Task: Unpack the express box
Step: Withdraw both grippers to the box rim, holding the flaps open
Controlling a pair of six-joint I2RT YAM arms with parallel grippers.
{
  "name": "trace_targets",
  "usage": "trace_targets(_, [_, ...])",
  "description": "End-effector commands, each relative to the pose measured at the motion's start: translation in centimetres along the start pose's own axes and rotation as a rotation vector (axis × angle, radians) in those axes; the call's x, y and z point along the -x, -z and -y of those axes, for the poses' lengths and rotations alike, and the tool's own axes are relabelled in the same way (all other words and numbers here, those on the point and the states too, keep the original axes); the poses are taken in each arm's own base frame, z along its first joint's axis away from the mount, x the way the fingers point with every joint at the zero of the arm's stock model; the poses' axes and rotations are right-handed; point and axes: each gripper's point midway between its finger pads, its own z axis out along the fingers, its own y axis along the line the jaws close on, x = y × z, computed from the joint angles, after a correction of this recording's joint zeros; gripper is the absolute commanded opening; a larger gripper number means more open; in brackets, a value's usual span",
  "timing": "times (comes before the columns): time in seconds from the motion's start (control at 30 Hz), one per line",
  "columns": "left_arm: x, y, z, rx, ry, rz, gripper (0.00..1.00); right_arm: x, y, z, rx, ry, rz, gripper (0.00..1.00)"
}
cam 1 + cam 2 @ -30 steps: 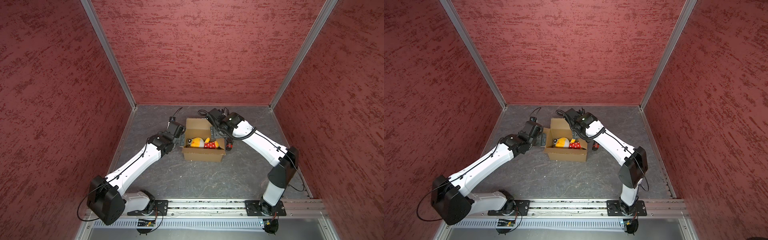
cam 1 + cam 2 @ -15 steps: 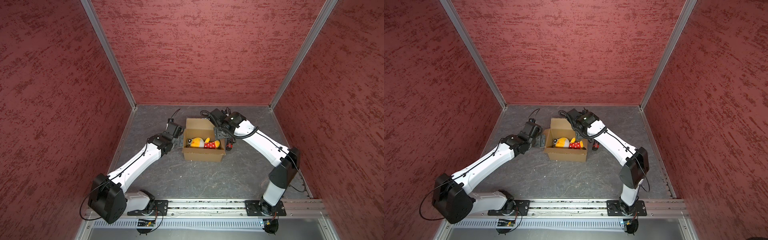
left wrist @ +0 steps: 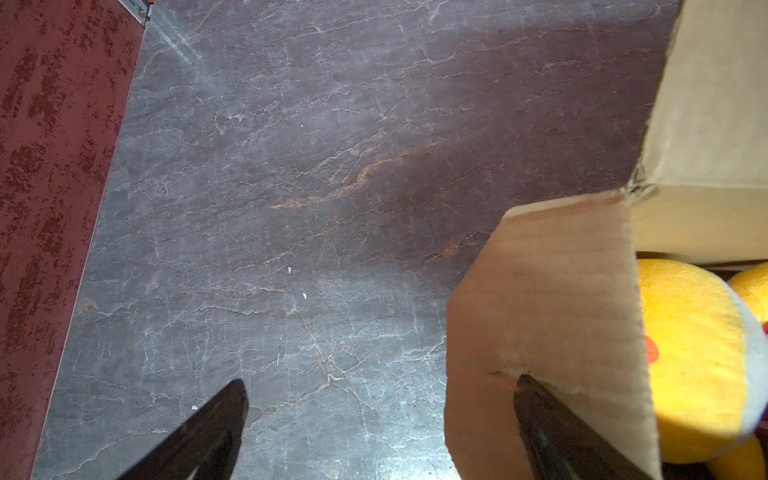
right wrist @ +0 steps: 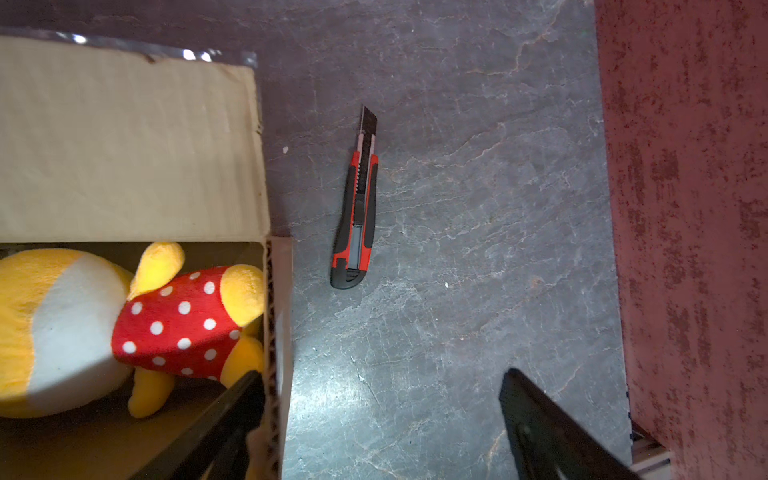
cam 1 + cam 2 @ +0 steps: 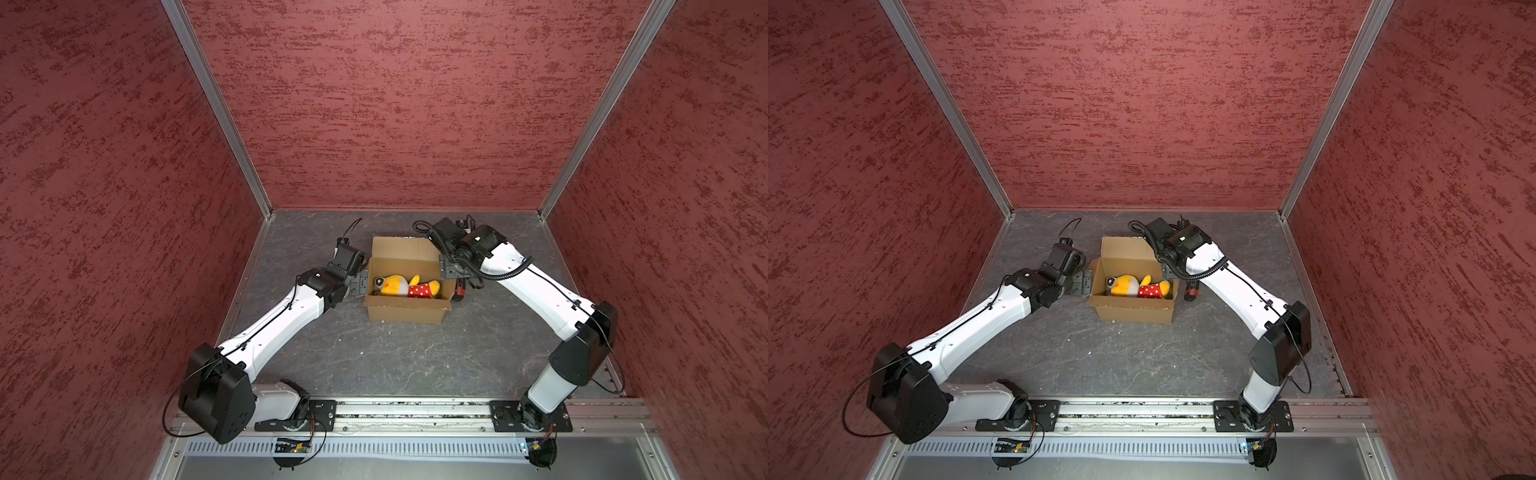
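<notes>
The express box [image 5: 405,309] [image 5: 1133,311] stands open in the middle of the floor in both top views, its flaps spread. An orange-and-yellow plush toy [image 5: 395,286] [image 5: 1127,286] in a red dotted dress lies inside. My left gripper [image 5: 359,282] [image 3: 381,384] is open at the box's left end. One fingertip [image 3: 536,399] overlaps the left end flap [image 3: 548,299]. My right gripper [image 5: 451,270] [image 4: 383,375] is open and straddles the right end wall. One finger [image 4: 245,395] is inside by the plush toy [image 4: 75,324], the other outside over the floor.
A red-and-black utility knife [image 4: 356,216] [image 5: 1191,293] lies on the grey floor just right of the box, blade out. Red walls [image 5: 124,208] enclose the floor on three sides. A metal rail [image 5: 415,411] carries both arm bases at the front.
The right wrist has drifted slightly to the right along the box's right end. The left arm has barely shifted. Both grippers stay open; box and plush have not moved.
</notes>
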Motion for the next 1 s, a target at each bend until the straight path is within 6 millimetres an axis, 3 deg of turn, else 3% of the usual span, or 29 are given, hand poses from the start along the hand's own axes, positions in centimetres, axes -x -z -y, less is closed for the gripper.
trace_targets(0.0, [-0.2, -0.3, 0.1, -0.008, 0.013, -0.01, 1.0, 0.2, 0.7, 1.9, -0.024, -0.059, 0.03, 0.91])
trace_targets(0.33, [-0.1, -0.4, 0.3, -0.017, 0.019, -0.012, 1.0, -0.9, -0.4, 3.2, -0.005, -0.101, 0.016, 0.91])
trace_targets(0.6, [-0.3, -0.5, 0.9, -0.116, 0.09, -0.021, 1.0, -1.4, -1.9, 1.7, 0.123, -0.109, 0.031, 0.91])
trace_targets(0.97, [-1.1, -1.5, 1.2, -0.205, 0.159, -0.046, 1.0, -2.5, -4.5, 1.2, 0.2, -0.139, 0.009, 0.91])
